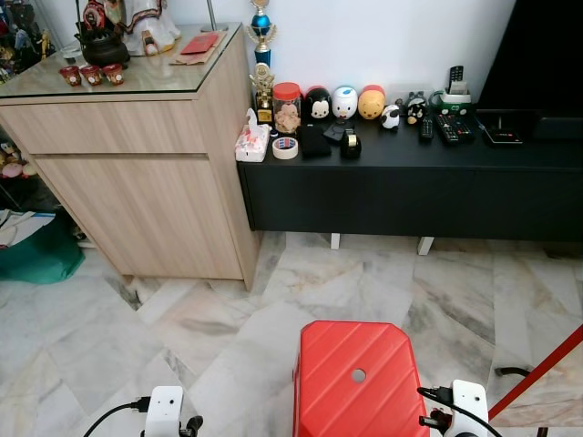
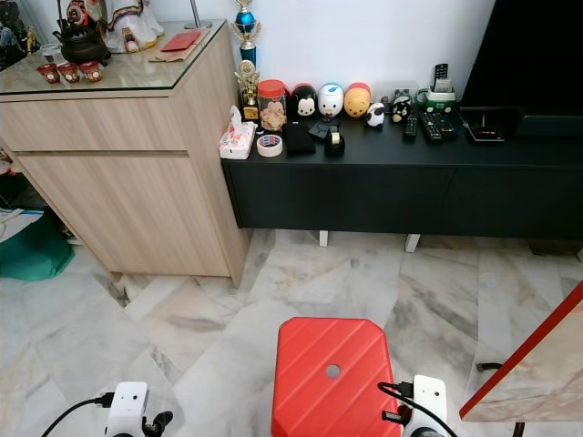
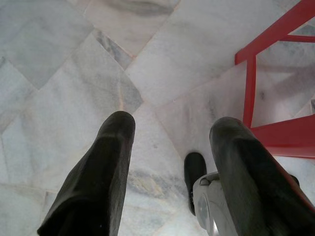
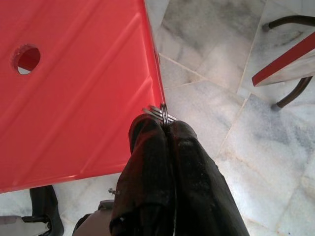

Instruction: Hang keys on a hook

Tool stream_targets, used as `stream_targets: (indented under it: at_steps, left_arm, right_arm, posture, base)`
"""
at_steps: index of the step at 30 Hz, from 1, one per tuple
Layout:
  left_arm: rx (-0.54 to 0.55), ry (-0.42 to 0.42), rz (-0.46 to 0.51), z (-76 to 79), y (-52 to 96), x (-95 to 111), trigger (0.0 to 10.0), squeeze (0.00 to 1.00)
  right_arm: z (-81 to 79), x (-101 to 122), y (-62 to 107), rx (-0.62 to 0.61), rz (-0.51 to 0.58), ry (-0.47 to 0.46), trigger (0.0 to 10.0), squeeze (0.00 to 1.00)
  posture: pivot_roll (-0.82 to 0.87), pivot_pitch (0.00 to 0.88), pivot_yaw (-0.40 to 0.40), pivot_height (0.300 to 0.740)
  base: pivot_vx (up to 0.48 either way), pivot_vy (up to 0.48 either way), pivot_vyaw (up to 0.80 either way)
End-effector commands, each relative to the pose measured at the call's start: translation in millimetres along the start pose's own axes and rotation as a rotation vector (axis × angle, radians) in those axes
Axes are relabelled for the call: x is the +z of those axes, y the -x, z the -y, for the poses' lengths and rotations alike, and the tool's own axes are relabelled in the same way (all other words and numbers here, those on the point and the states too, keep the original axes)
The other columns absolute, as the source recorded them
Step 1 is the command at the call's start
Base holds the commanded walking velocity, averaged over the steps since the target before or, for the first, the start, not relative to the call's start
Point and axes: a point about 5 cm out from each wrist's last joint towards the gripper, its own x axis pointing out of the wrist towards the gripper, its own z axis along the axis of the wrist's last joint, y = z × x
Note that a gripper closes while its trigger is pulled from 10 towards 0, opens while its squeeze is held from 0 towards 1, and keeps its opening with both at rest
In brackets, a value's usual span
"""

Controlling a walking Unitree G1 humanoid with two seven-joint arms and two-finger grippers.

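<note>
In the right wrist view my right gripper (image 4: 163, 125) is shut on a set of metal key rings (image 4: 158, 112), whose ends stick out past the black fingertips. It hangs low beside the edge of a red plastic stool (image 4: 74, 88). The left wrist view has my left gripper (image 3: 170, 130) open over the marble floor, nothing between its two black fingers (image 3: 106, 167). The white wrist housings of both arms (image 1: 164, 405) (image 1: 469, 401) sit at the bottom of the eye views, on either side of the stool (image 1: 357, 378). No hook can be made out.
A wooden cabinet (image 1: 137, 164) stands ahead on the left, a low black console (image 1: 401, 182) with toys, a jar and remotes along the white wall. A red-edged marble table (image 2: 537, 364) is at the right, and a green bag (image 1: 36, 250) on the floor at far left.
</note>
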Motion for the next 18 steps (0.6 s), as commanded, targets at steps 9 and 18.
stream_targets:
  at_steps: [9, 18]
  left_arm:
    - [0.005, 0.013, -0.034, 1.1, 0.9, -6.1, 10.0, 0.0]
    - [0.011, 0.022, -0.049, -1.5, 2.6, -11.0, 10.0, 0.0]
  right_arm:
    - [-0.7, 0.3, -0.2, 0.002, -0.004, 0.005, 10.0, 0.0]
    - [-1.4, -3.0, 0.2, 0.005, -0.011, 0.007, 10.0, 0.0]
  posture:
    - [-0.04, 0.0, 0.032, 0.74]
    - [-0.04, 0.0, 0.029, 0.74]
  base:
    - [-0.162, 0.0, 0.0]
    - [-0.258, 0.0, 0.0]
